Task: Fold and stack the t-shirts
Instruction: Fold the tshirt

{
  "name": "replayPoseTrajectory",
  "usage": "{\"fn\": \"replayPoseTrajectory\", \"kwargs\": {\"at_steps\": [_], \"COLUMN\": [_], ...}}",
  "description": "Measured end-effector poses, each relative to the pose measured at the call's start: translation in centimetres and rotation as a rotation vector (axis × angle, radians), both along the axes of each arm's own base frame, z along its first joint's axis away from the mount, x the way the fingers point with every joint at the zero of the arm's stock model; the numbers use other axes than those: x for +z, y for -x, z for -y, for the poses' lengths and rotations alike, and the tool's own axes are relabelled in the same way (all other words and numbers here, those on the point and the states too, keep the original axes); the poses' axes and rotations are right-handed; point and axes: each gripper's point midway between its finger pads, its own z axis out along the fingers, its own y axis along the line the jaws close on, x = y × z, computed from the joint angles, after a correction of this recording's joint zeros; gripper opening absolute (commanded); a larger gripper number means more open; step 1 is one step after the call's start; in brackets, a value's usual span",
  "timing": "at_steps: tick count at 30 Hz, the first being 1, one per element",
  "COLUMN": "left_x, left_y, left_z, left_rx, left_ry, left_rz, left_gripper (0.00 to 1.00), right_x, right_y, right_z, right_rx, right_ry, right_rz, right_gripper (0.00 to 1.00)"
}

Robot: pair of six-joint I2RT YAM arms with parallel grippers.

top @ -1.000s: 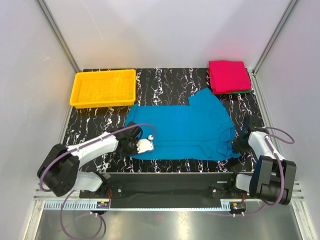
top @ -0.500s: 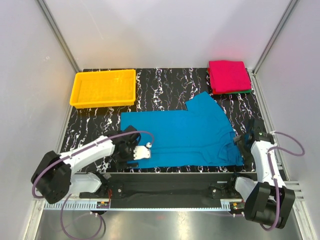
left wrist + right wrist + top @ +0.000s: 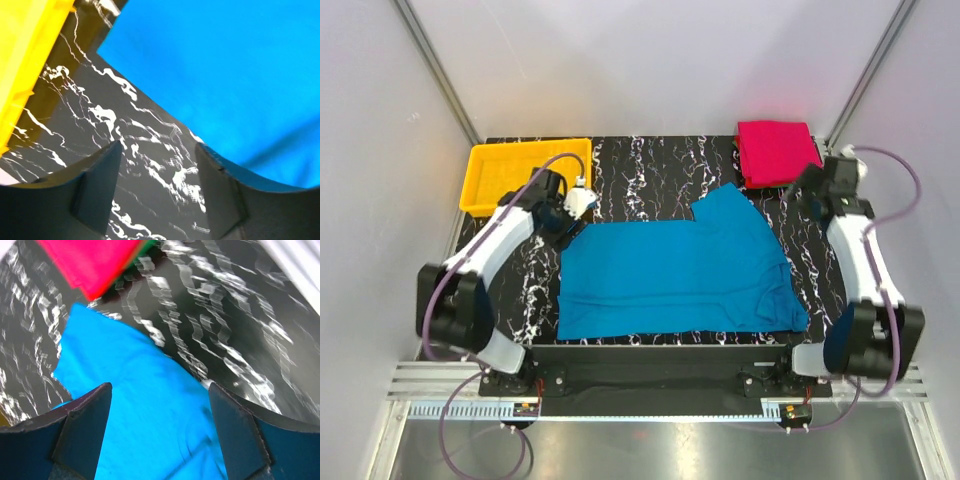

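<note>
Bench (image 3: 650, 165): black slab w/ white marble veins, hard and glossy. Blue t-shirt (image 3: 670, 280) lay spread flat over its middle and near part. It was smooth cloth, roughly rectangular, w/ one sleeve poking toward the far right and a few creases at the near-right corner.

Yellow tray (image 3: 490, 185): plastic, shallow, rectangular, at far left. Only its own textured floor showed, and the left arm covered its right end.

Pink t-shirt (image 3: 772, 150), folded to a neat rectangle, sat at the far-right corner, apart from the blue one; the right arm hid its near-right edge. Green t-shirt (image 3: 144, 249) lay under it, just a blurred sliver in the right wrist view.

Left fingers (image 3: 97, 185) were apart, w/ only bench btwn them, just beside the blue shirt's far-left corner. Right fingers (image 3: 82, 427) were also apart, gripping nothing, near the pink stack.
</note>
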Motion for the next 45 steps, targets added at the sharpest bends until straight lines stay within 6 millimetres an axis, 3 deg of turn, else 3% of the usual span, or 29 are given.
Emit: {"fn": "replayPoseTrajectory", "kwargs": {"at_steps": [6,10,13,16,19,26,29,32,35,36,39,40,41,43,45], "left_x": [-5.3,-5.7,-5.2,-5.6,-7.2,-9.7,-9.7,-9.9,-10.0,-10.1,-10.2,-10.3,-10.3,-10.4,-10.4], "left_y": [-4.1,-7.1,-9.5,-10.8,-10.6,-10.6,-11.1,-11.3,-11.3,-11.2,-10.9,-10.7,-10.5,-10.2,-10.2], "left_z": [-1.7,-1.6,-1.0,-0.7,-1.1,-2.8,-2.6,-1.8,-1.0,-0.8,-0.3,-0.1,0.0,0.2,0.3], "left_rx": [0.171,0.235,0.255,0.262,0.267,0.309,0.303,0.277,0.244,0.236,0.211,0.203,0.2,0.179,0.167], "left_ry": [-0.12,-0.12,-0.095,-0.088,-0.096,-0.1,-0.088,-0.057,-0.023,-0.016,0.007,0.011,0.016,0.02,0.024], "left_rz": [-0.045,-0.017,0.028,0.037,-0.003,-0.074,-0.068,-0.081,-0.108,-0.117,-0.142,-0.15,-0.159,-0.17,-0.173], "left_gripper": [0.64,0.69,0.68,0.68,0.67,0.65,0.61,0.59,0.54,0.51,0.32,0.12,0.02,0.0,0.0], "right_x": [-3.4,-6.5,-9.0,-11.5,-13.1,-15.5,-16.9,-16.9,-17.1,-17.1,-17.3,-17.3,-17.4,-17.6,-17.5], "right_y": [-8.0,-11.7,-13.1,-13.2,-12.6,-13.1,-12.7,-12.7,-12.7,-12.7,-12.6,-12.5,-12.4,-12.2,-12.1], "right_z": [-5.0,-5.1,-5.3,-6.1,-6.8,-8.6,-9.5,-10.0,-10.1,-10.1,-10.1,-10.0,-10.0,-10.0,-10.1], "right_rx": [0.289,0.363,0.406,0.454,0.488,0.548,0.575,0.591,0.595,0.595,0.594,0.593,0.595,0.592,0.59], "right_ry": [0.021,0.029,0.022,-0.014,-0.036,-0.018,-0.012,-0.011,-0.016,-0.017,-0.017,-0.017,-0.017,-0.02,-0.022], "right_rz": [-0.076,-0.142,-0.196,-0.246,-0.292,-0.358,-0.397,-0.4,-0.407,-0.408,-0.415,-0.416,-0.421,-0.427,-0.427], "right_gripper": [0.72,0.7,0.68,0.68,0.7,0.69,0.66,0.65,0.58,0.48,0.31,0.22,0.17,0.04,0.0]}}
